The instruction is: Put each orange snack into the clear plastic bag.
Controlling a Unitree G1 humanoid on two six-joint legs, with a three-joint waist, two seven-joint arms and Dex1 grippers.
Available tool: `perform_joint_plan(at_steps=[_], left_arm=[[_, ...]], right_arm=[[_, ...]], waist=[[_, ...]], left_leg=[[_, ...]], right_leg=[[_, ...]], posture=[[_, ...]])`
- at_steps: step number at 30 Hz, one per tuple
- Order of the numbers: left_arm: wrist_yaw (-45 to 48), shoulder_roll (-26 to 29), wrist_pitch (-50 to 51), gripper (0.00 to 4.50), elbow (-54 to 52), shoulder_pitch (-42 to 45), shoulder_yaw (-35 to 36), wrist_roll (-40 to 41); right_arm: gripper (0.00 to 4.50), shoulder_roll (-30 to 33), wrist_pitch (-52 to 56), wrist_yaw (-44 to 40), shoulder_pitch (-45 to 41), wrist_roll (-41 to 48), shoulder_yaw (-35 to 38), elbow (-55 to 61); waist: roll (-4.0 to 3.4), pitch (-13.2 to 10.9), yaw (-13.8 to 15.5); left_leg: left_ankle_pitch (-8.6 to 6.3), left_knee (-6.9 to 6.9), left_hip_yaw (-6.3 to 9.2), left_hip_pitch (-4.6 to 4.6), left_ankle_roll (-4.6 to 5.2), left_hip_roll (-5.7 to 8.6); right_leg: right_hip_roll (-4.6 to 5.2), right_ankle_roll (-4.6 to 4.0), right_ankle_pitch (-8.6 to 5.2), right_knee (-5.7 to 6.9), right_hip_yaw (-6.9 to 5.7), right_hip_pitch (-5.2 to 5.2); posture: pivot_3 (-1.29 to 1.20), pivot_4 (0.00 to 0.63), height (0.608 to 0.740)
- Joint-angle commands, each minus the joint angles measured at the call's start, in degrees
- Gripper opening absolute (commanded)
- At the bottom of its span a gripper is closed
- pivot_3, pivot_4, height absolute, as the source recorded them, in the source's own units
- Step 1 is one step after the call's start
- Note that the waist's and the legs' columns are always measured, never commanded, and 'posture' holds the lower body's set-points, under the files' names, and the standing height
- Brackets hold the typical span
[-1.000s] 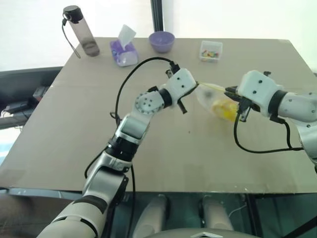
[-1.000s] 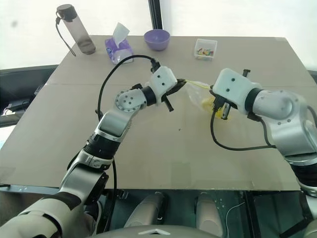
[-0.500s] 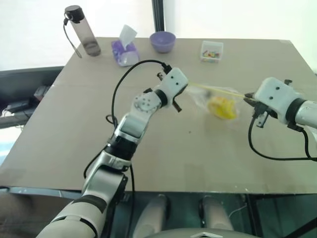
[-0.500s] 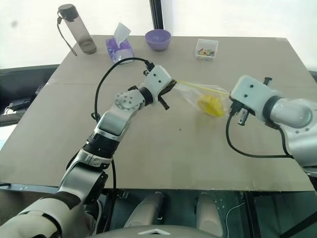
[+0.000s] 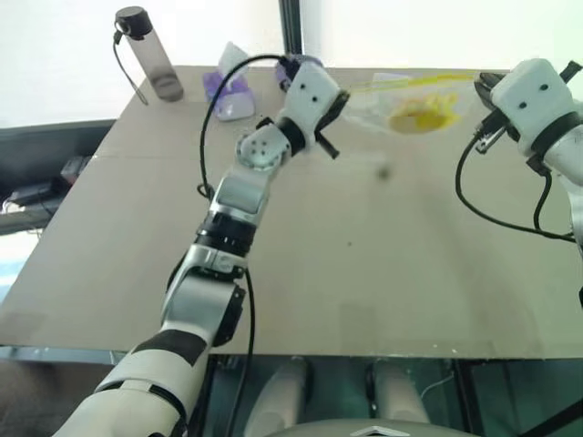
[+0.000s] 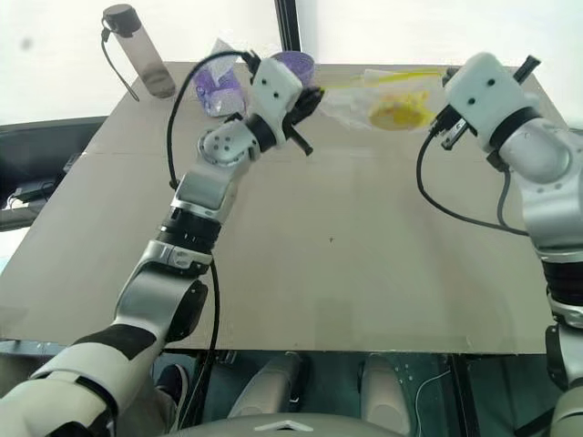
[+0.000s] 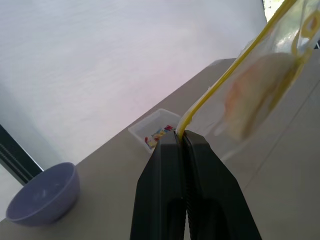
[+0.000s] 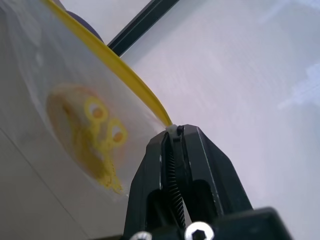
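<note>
The clear plastic bag [image 5: 401,102] hangs in the air above the far side of the table, stretched between my two grippers by its yellow seal strip [image 8: 113,73]. One orange snack [image 5: 421,116] lies inside it, sagging in the bag's belly, and appears again in the wrist views as the same snack [image 7: 252,95]. My left gripper [image 5: 344,94] is shut on the strip's left end, its black fingertips [image 7: 187,142] pinching the yellow edge. My right gripper [image 5: 480,84] is shut on the strip's right end.
A grey water bottle [image 5: 150,55] and a purple tissue pack [image 6: 214,86] stand at the table's far left. A purple bowl [image 7: 42,195] and a small clear box [image 7: 155,135] of coloured bits sit at the back edge. The tan table [image 5: 364,264] stretches wide toward me.
Both grippers have risen and drawn apart, the right one swinging outward. The bag with the snack has come up off the table and its seal strip is now pulled taut.
</note>
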State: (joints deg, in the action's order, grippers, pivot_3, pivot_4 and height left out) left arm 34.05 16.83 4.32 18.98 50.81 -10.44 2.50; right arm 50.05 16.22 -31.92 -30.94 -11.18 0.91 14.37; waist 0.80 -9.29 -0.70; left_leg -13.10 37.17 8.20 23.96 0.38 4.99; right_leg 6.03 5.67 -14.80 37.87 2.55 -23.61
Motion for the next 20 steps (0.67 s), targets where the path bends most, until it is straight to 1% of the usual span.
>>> perform_joint_plan(at_steps=[1,2,3,4,6,7,8,9,10,12,13,15,18,20], left_arm=[[6.4,3.8,8.9,0.00,-13.5,-11.2,-2.0,3.1],[7.1,4.4,12.6,0.00,-17.7,-14.5,-2.2,4.4],[7.4,4.8,15.8,0.32,-21.3,-17.7,-2.5,5.3],[6.9,4.7,19.0,0.66,-24.4,-21.0,-2.2,6.5],[5.8,4.7,22.3,1.42,-27.7,-27.0,-2.2,7.3],[5.9,4.9,23.6,1.88,-28.6,-29.4,-2.0,7.9],[6.2,4.9,24.5,2.38,-29.6,-31.6,-1.1,9.2],[6.8,4.6,26.5,2.54,-30.8,-33.6,0.5,12.0],[7.1,4.3,28.5,2.57,-31.9,-35.4,2.5,14.8],[7.0,5.3,29.5,2.57,-33.2,-38.6,5.7,17.1],[7.6,6.5,30.1,2.57,-34.1,-40.4,7.8,18.5],[8.4,8.4,31.0,2.57,-35.4,-42.6,10.1,20.5],[11.2,12.0,29.7,2.57,-38.1,-45.5,12.6,22.4],[12.1,13.9,29.2,2.57,-39.5,-46.2,14.1,23.3]], right_arm=[[0.06,-2.6,8.9,-3.2,13.9,5.0,4.6,10.1],[0.06,-4.3,11.4,-3.5,18.2,6.7,4.7,12.9],[0.00,-6.3,13.2,-2.8,22.2,7.5,5.0,15.0],[0.35,-8.7,14.7,-1.7,26.5,8.3,5.3,16.4],[1.09,-12.2,15.0,-0.8,35.3,9.4,5.4,17.2],[1.55,-13.3,15.9,-0.6,39.2,9.6,5.3,17.2],[2.07,-14.5,16.5,-2.0,42.7,12.1,6.0,17.2],[2.39,-15.5,15.9,-2.6,45.6,13.7,7.0,17.4],[2.70,-17.5,16.6,-3.4,48.0,17.0,9.0,18.0],[2.70,-19.4,15.5,-4.4,52.3,20.9,12.8,19.7],[2.70,-21.0,15.9,-5.4,54.4,25.2,16.8,20.6],[2.70,-22.4,16.0,-6.5,56.9,30.3,21.5,21.8],[2.70,-22.8,14.6,-11.1,62.6,37.8,28.0,23.3],[2.70,-22.9,13.8,-13.0,64.9,41.9,31.4,24.2]], waist=[[0.00,0.0,-0.2],[-0.02,0.0,-0.2],[-0.04,0.0,-0.2],[-0.05,0.0,-0.3],[-0.07,0.0,-0.1],[-0.09,0.0,0.0],[-0.13,0.0,0.1],[-0.12,0.0,0.1],[-0.11,0.0,0.1],[-0.12,0.0,0.0],[-0.12,0.0,0.0],[-0.15,0.0,0.0],[-0.19,0.0,0.1],[-0.20,0.0,0.1]], left_leg=[[0.00,0.01,-0.01,-0.03,0.01,-0.02],[0.00,0.00,-0.01,0.00,0.01,-0.02],[0.00,0.04,-0.02,-0.01,0.01,-0.03],[0.00,0.06,-0.03,-0.01,0.01,-0.04],[-0.01,0.16,-0.08,-0.20,0.02,-0.05],[-0.15,0.18,-0.09,-0.30,0.26,-0.06],[-0.15,0.24,-0.12,-0.40,0.27,-0.04],[-0.15,0.27,-0.14,-0.53,0.27,-0.04],[-0.16,0.21,-0.18,-1.11,0.28,-0.06],[-0.20,0.01,-0.07,-1.83,0.29,-0.24],[-0.21,-0.11,0.03,-2.08,0.28,-0.35],[-0.22,-0.14,0.01,-2.12,0.28,-0.37],[-0.21,-0.13,-0.02,-2.07,0.28,-0.28],[-0.23,-0.14,-0.02,-2.03,0.30,-0.27]], right_leg=[[-0.01,0.00,0.00,0.03,0.02,-0.01],[-0.02,0.00,0.00,0.07,0.04,-0.05],[-0.02,0.00,0.00,0.16,0.06,-0.07],[-0.03,0.00,0.00,0.21,0.08,-0.08],[-0.05,0.00,0.00,0.41,0.14,0.01],[-0.04,0.00,0.01,0.50,0.15,0.09],[-0.04,0.00,0.01,0.63,0.18,0.13],[-0.04,0.00,0.01,0.69,0.22,0.21],[-0.05,0.01,-0.01,0.66,0.25,0.79],[-0.14,0.07,-0.10,0.24,0.07,1.64],[-0.21,0.21,-0.22,0.01,-0.03,1.97],[-0.20,0.08,-0.31,0.01,-0.01,1.98],[-0.11,0.06,-0.22,-0.01,0.02,1.95],[-0.08,0.03,-0.09,-0.07,0.01,1.94]], posture=[[0.00,0.150,0.740],[0.00,0.150,0.740],[0.00,0.150,0.740],[0.00,0.150,0.740],[0.00,0.150,0.740],[0.00,0.150,0.740],[0.00,0.150,0.740],[0.00,0.150,0.740],[0.00,0.150,0.740],[0.00,0.150,0.740],[0.00,0.150,0.740],[0.00,0.150,0.740],[0.00,0.150,0.740],[0.00,0.150,0.740]])
